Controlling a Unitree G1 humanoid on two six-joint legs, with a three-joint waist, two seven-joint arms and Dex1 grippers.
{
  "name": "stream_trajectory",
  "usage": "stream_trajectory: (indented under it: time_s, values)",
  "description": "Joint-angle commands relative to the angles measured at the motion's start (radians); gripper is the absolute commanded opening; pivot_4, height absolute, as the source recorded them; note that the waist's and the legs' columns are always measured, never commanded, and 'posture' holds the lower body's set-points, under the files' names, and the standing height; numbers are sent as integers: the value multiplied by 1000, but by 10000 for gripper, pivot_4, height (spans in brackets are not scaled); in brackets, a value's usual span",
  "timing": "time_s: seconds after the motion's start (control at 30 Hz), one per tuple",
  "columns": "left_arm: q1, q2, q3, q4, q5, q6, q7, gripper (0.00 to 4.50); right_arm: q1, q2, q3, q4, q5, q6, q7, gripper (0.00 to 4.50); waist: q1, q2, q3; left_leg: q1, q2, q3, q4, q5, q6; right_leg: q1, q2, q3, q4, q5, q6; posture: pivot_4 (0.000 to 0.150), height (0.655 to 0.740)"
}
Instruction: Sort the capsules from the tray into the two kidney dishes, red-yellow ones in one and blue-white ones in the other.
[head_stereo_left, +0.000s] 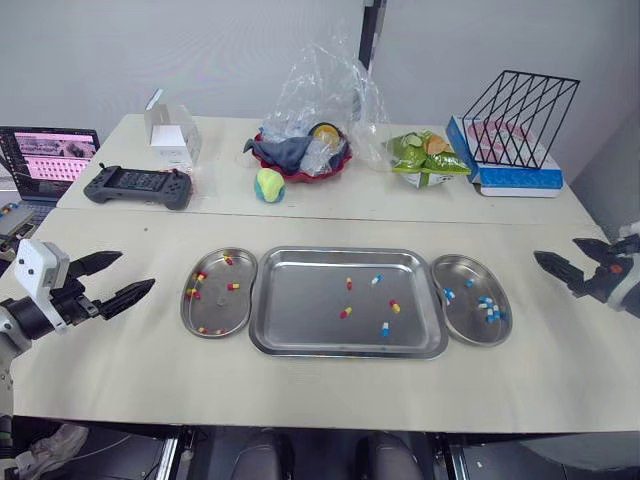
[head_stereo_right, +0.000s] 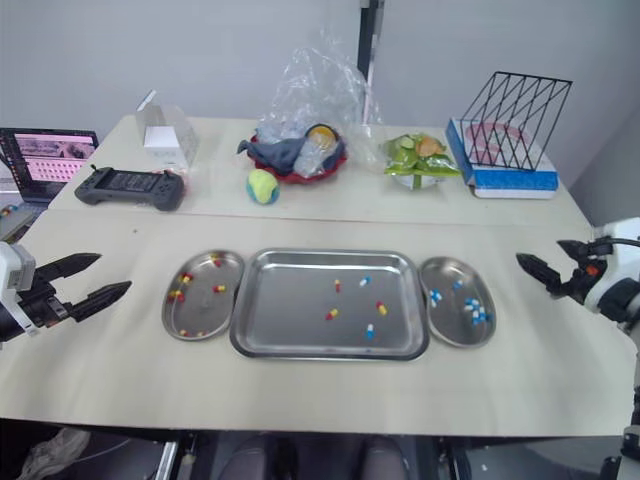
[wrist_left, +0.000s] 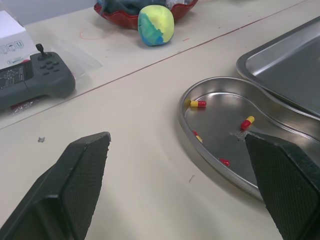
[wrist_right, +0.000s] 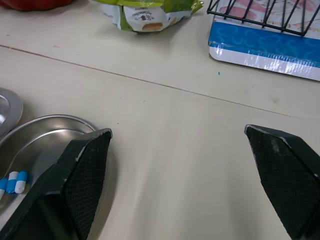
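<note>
Capsules (head_stereo_left: 346, 313), five mixed, lie loose in tray (head_stereo_left: 300, 300).

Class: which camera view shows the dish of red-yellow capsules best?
The left eye view: the whole left kidney dish lies unobstructed. The right eye view matches. The left wrist view is closer, but the left end effector hides part.

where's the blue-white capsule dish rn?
Head views: the kidney dish holding blue-white capsules lies on the robot's right, directly beside the tray's right edge.
</note>
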Motion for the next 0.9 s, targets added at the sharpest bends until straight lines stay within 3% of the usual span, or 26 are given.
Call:
stream_trajectory:
  time_s: [0.03,0.57,0.9]
  values:
    - [-6,17,32,-2,-5,-30,4,45000,-9,-2,-28,-15,14,-20,-12,44842,0,0,0,0,0,0,0,0,0,0,0,0,0,0,0,1500,6880]
    - [-18,19,26,-8,-11,-30,9,45000,29,-3,12,-81,0,-12,-9,44842,1,0,0,0,0,0,0,0,0,0,0,0,0,0,0,1500,6880]
    - [-59,3,-32,-136,-49,44,4,45000,55,-19,28,-151,9,19,25,44842,5,0,0,0,0,0,0,0,0,0,0,0,0,0,0,1500,6880]
